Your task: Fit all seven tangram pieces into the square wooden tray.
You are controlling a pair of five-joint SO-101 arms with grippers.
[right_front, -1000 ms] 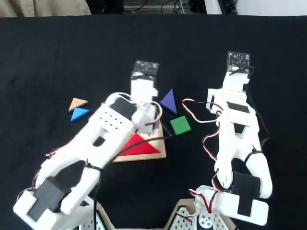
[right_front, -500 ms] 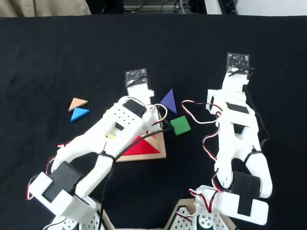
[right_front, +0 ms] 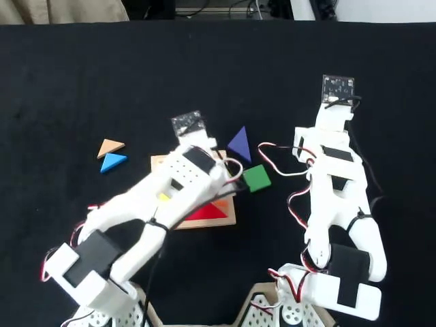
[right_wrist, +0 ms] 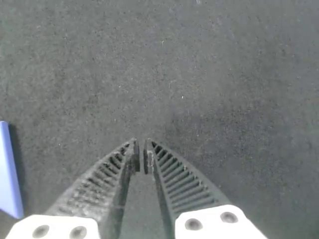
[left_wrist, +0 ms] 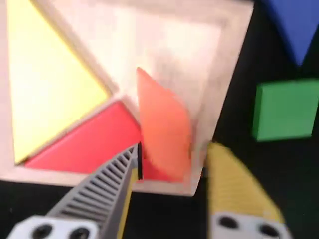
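Yellow [left_wrist: 50,84], red [left_wrist: 89,144] sitting in tray [left_wrist: 174,55]; left pincer [left_wrist: 172,154] releasing orange [left_wrist: 162,124] over it; right pincer [right_wrist: 140,149] closed, empty; green [right_front: 256,178], purple [right_front: 240,144], tan [right_front: 110,147], blue [right_front: 112,162] lying outside tray.

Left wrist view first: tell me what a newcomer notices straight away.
The left claw releases an orange piece, tilted, over the wooden tray, where a yellow triangle and a red triangle lie. A green square and a blue triangle sit beside the tray; the right claw is shut above black cloth.
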